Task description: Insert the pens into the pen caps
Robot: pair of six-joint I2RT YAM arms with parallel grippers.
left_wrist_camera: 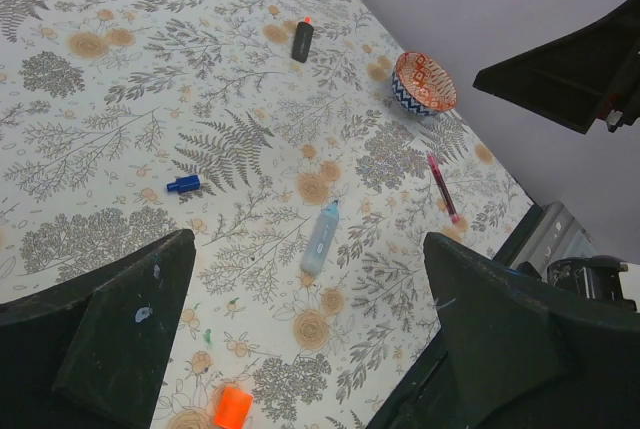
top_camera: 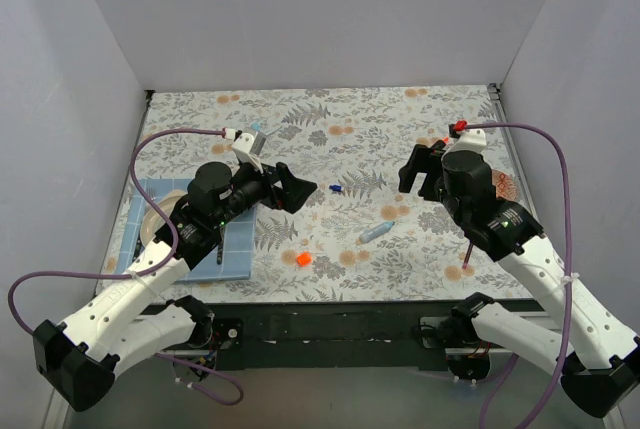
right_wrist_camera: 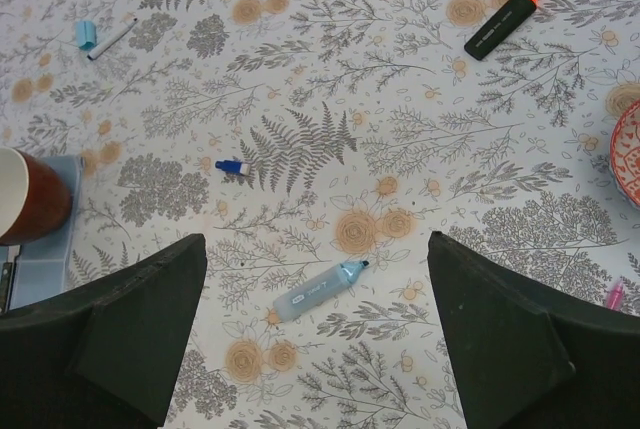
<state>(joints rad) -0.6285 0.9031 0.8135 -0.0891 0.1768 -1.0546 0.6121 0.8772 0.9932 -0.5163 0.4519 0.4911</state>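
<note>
Left hand (left_wrist_camera: pixel 308 241), spread wide, frames orange cap (left_wrist_camera: pixel 232 407); right wrist view misses it.

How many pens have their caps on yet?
None done yet. The light blue pen and the black pen lie uncapped, with the orange cap and blue cap loose. Nothing is in hand: the left gripper and right gripper are open and empty. Both pens need capping.
</note>
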